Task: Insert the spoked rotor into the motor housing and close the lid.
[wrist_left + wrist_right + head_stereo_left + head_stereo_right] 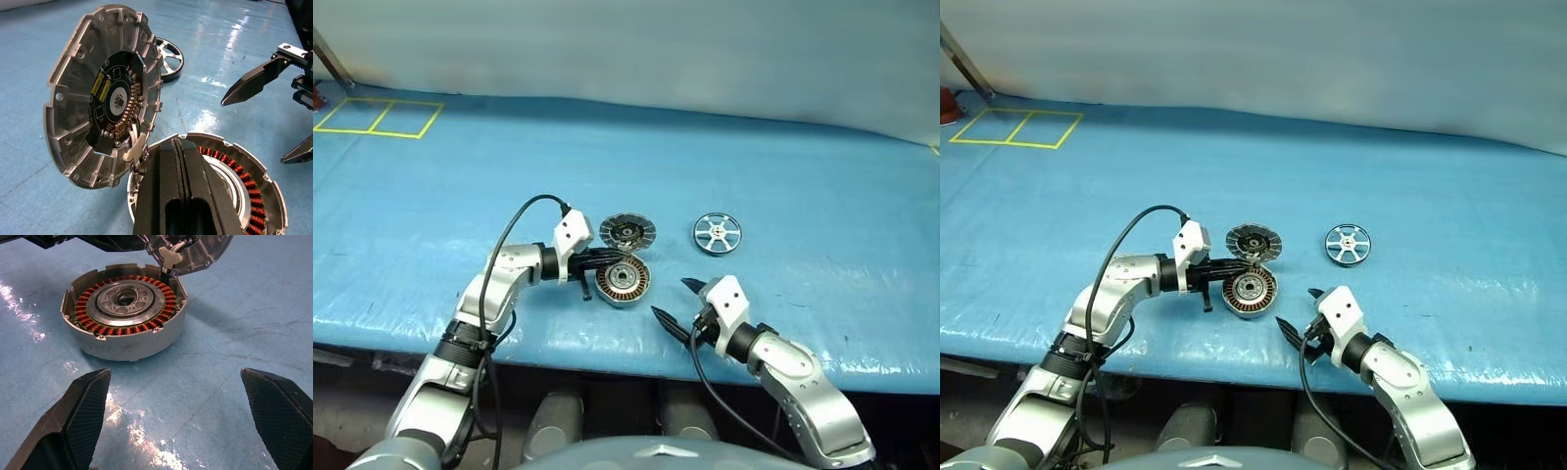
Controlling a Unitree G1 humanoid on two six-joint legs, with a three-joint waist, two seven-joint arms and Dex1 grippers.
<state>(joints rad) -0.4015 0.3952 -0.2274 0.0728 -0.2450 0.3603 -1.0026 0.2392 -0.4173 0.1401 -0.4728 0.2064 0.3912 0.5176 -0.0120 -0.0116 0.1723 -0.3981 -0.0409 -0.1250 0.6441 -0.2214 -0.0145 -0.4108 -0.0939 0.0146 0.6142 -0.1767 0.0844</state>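
Observation:
The motor housing [623,282], a silver cup ringed with copper windings, sits on the blue table near its front edge. Its hinged lid [627,232] stands raised and tilted back, showing its dark centre [115,100]. My left gripper [607,258] is shut with nothing between its fingers [195,196]. It reaches in from the left over the housing, with its tips at the hinge under the lid. The spoked rotor [717,234] lies flat to the right of the lid. My right gripper [671,298] stands open just right of and nearer than the housing [124,308], holding nothing.
A blue sheet [803,176] covers the table, whose front edge runs just below both grippers. Yellow tape squares [380,117] mark the far left corner. A black cable [514,225] loops over my left arm.

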